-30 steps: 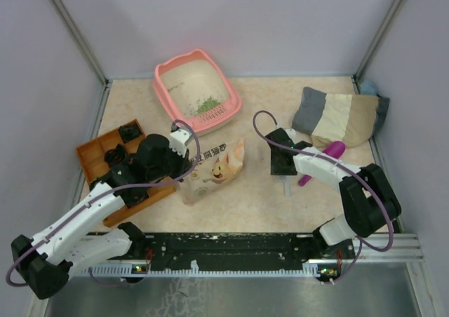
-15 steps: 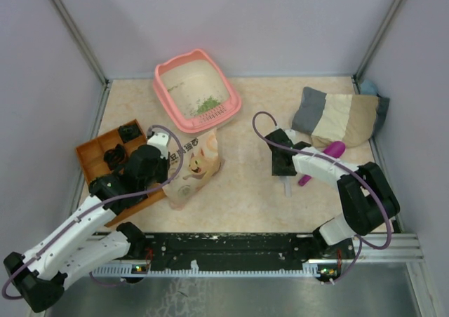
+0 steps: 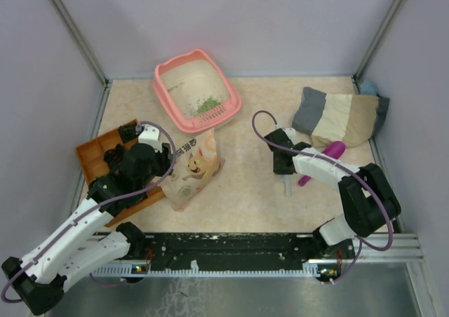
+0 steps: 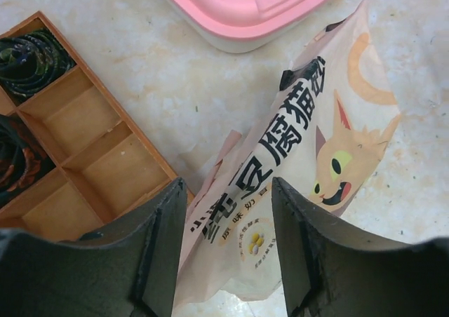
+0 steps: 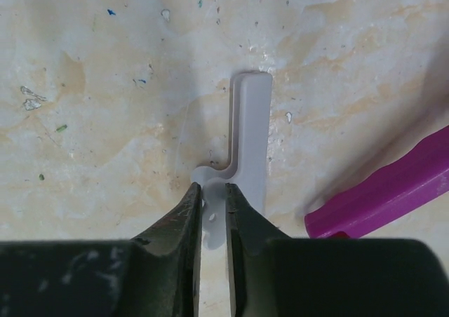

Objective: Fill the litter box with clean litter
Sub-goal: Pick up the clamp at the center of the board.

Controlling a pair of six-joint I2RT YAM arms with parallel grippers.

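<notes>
The salmon-pink litter box stands at the back left, with a small patch of green clean litter inside near its front wall; its front rim shows in the left wrist view. A beige printed bag lies on the table in front of it. My left gripper is open at the bag's left end, and the bag lies beneath and between the spread jaws. My right gripper is shut on the tab of a white plastic clip that lies on the table.
An orange compartmented tray with dark items sits under the left arm. A magenta scoop lies just right of the right gripper, its handle close to the clip. A striped cushion rests at the back right.
My left gripper has opened, let go of the bag and drawn back to the left; the bag now lies further left. My right gripper has closed on the white clip.
</notes>
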